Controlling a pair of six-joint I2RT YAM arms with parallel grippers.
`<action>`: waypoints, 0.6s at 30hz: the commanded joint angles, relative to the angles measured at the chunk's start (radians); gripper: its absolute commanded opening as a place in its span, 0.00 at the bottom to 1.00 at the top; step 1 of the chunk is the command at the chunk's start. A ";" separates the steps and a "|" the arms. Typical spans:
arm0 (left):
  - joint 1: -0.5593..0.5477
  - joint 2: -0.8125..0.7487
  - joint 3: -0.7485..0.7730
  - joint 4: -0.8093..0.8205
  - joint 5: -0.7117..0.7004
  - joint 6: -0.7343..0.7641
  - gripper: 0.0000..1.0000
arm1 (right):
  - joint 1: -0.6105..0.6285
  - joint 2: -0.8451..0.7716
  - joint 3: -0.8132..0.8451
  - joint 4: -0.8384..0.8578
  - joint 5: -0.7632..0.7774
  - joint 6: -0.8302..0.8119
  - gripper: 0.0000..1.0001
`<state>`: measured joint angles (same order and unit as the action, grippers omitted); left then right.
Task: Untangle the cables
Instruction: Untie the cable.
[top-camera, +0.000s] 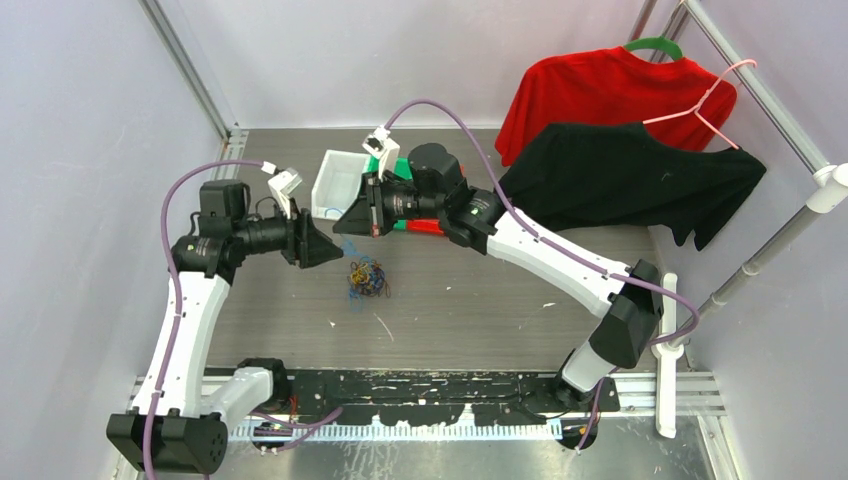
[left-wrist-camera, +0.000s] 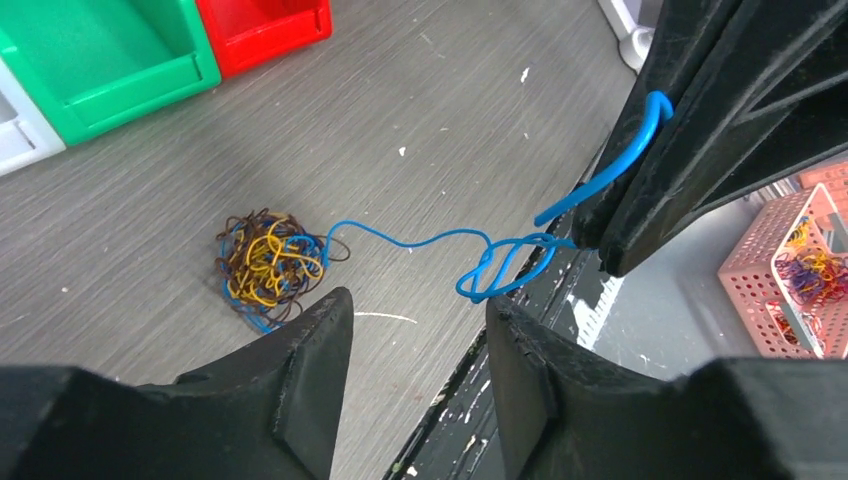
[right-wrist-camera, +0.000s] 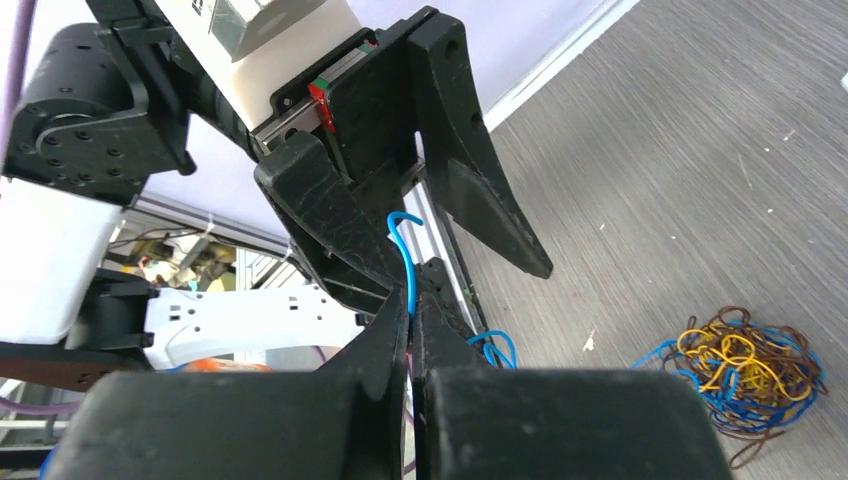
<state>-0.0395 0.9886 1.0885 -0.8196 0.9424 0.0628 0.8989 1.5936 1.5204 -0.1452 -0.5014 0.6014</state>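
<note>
The cables lie in a small tangled clump (top-camera: 366, 278) of blue, yellow and brown wire on the grey table, also seen as the clump (left-wrist-camera: 270, 265) in the left wrist view and the clump (right-wrist-camera: 740, 365) in the right wrist view. One blue cable (left-wrist-camera: 420, 240) runs out of the clump, loops once, and rises into my right gripper (right-wrist-camera: 412, 295), which is shut on it, its free end curling above the fingers. My left gripper (left-wrist-camera: 420, 310) hovers just left of the right one, jaws apart with nothing between them, the blue loop just beyond its right fingertip.
A green bin (left-wrist-camera: 100, 60), a red bin (left-wrist-camera: 265, 25) and a white bin (top-camera: 338, 182) stand behind the grippers. A red shirt (top-camera: 600, 95) and a black shirt (top-camera: 620, 175) hang at the back right. The table's near edge (left-wrist-camera: 520, 330) lies well in front of the grippers; a pink basket (left-wrist-camera: 790, 270) sits beyond it.
</note>
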 joint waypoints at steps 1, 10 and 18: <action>-0.006 -0.033 0.002 0.121 0.085 -0.085 0.49 | -0.008 -0.055 0.047 0.105 -0.053 0.067 0.01; -0.008 -0.064 0.013 0.138 0.174 -0.124 0.20 | -0.011 -0.061 0.042 0.108 -0.011 0.081 0.01; -0.008 -0.105 0.001 0.126 0.132 -0.106 0.00 | -0.040 -0.093 -0.048 0.085 0.056 0.077 0.05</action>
<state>-0.0448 0.9161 1.0840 -0.7223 1.0592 -0.0448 0.8738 1.5612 1.4979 -0.0910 -0.4820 0.6689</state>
